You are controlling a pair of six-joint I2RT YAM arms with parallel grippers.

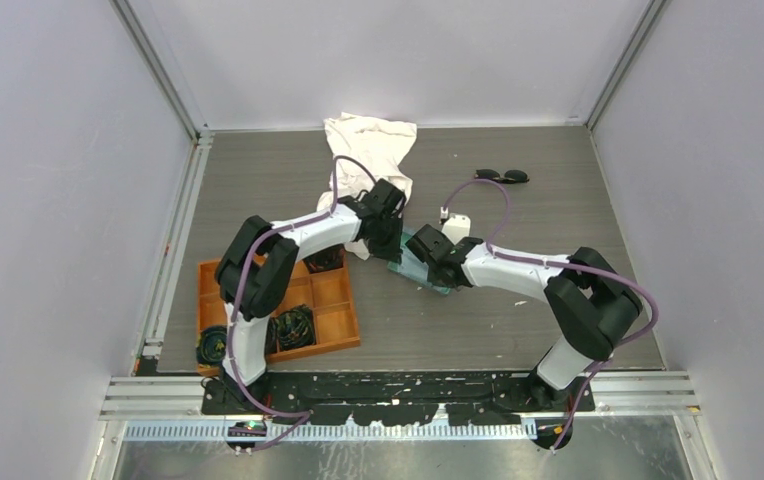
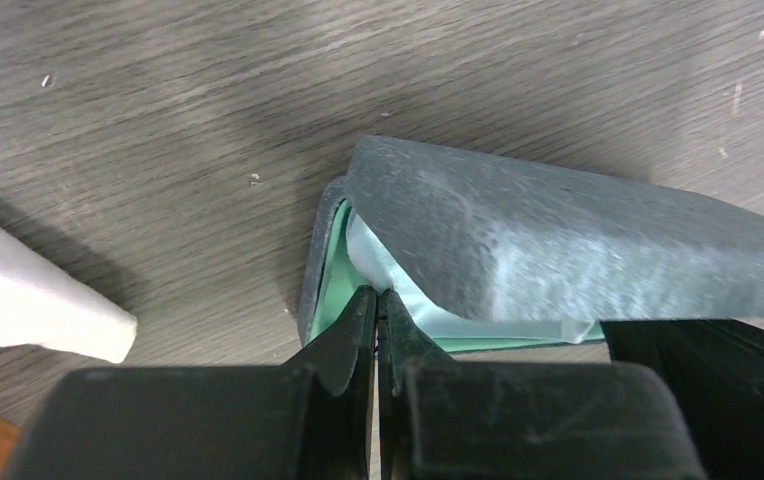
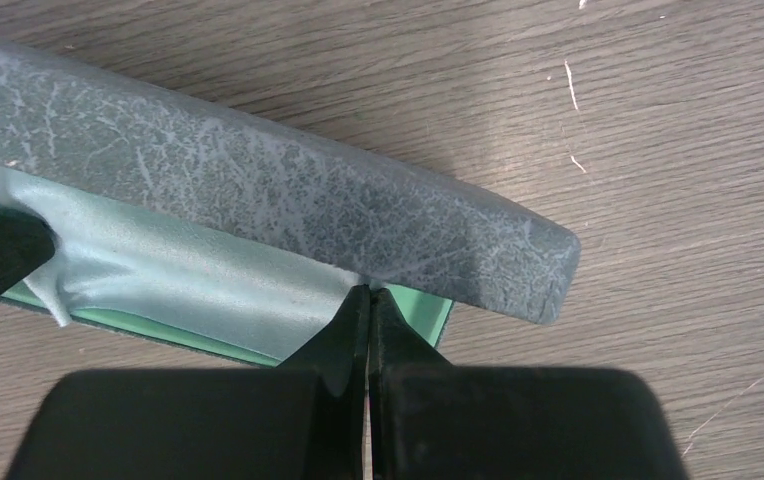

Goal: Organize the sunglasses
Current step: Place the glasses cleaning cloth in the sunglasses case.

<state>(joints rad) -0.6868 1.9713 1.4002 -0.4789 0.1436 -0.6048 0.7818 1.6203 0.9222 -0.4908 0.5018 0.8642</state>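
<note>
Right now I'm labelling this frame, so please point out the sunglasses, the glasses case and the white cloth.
sunglasses (image 1: 515, 177): top external view, a dark lens.
glasses case (image 2: 558, 240): left wrist view, its grey lid.
white cloth (image 1: 368, 140): top external view, its middle.

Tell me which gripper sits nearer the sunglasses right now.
The right gripper: it works the end of the glasses case toward the sunglasses; the left gripper is at the far end.

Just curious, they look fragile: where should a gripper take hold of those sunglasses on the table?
Likely the bridge between the lenses of the sunglasses, coming from straight above: they lie flat, apart from other things, and the frame is narrowest there.
</note>
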